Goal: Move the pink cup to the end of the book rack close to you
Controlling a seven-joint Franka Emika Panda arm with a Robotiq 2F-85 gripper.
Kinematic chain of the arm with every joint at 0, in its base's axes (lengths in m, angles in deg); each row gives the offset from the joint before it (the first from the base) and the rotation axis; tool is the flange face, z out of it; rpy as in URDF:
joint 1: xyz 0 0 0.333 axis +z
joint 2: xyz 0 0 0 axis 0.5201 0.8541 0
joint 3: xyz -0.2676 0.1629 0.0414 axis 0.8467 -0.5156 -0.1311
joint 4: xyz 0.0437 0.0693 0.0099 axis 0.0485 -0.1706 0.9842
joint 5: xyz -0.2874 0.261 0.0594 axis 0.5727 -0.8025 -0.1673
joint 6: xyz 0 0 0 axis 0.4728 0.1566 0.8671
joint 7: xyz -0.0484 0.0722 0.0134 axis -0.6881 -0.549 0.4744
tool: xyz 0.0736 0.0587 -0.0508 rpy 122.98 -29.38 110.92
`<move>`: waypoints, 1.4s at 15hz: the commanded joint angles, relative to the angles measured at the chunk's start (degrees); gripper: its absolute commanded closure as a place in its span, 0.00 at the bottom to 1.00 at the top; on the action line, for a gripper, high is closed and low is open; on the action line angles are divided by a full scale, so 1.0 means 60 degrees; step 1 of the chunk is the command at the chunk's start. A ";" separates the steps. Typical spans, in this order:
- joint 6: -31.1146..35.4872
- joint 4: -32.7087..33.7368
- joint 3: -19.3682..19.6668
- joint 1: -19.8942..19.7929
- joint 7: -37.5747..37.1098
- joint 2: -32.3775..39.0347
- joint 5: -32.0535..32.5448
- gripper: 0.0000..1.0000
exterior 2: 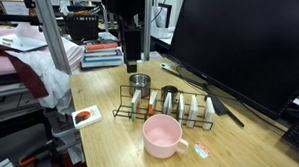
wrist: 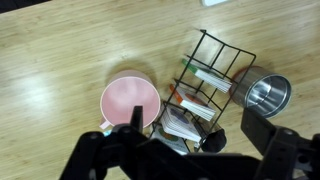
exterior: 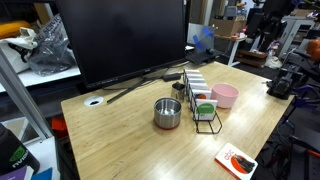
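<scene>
The pink cup (exterior: 226,95) stands upright on the wooden table, touching one long side of the black wire book rack (exterior: 204,101). Both show in an exterior view, the cup (exterior 2: 162,135) and the rack (exterior 2: 176,107), and in the wrist view, the cup (wrist: 129,104) and the rack (wrist: 212,80). The rack holds several small books. My gripper (exterior 2: 131,55) hangs high above the rack. In the wrist view its fingers (wrist: 198,130) are spread wide and hold nothing. They straddle the rack, with the cup to the left.
A steel cup (exterior: 167,112) stands on the rack's other side. A small black cup (exterior 2: 169,93) sits by the rack. An orange-and-white book (exterior: 237,160) lies near the table edge. A large monitor (exterior: 130,40) stands behind. A small tag (exterior 2: 199,148) lies by the pink cup.
</scene>
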 commanded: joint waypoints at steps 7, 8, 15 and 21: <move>0.2400 0.1146 -0.0060 -0.0712 -0.2789 0.2456 -0.1071 0.00; 0.3019 0.1283 -0.0101 -0.0742 -0.3256 0.2811 -0.0945 0.00; 0.4915 0.1895 0.0301 -0.0559 -0.6527 0.4571 0.1215 0.00; 0.4911 0.2310 0.0443 -0.0502 -0.7346 0.5059 0.1510 0.00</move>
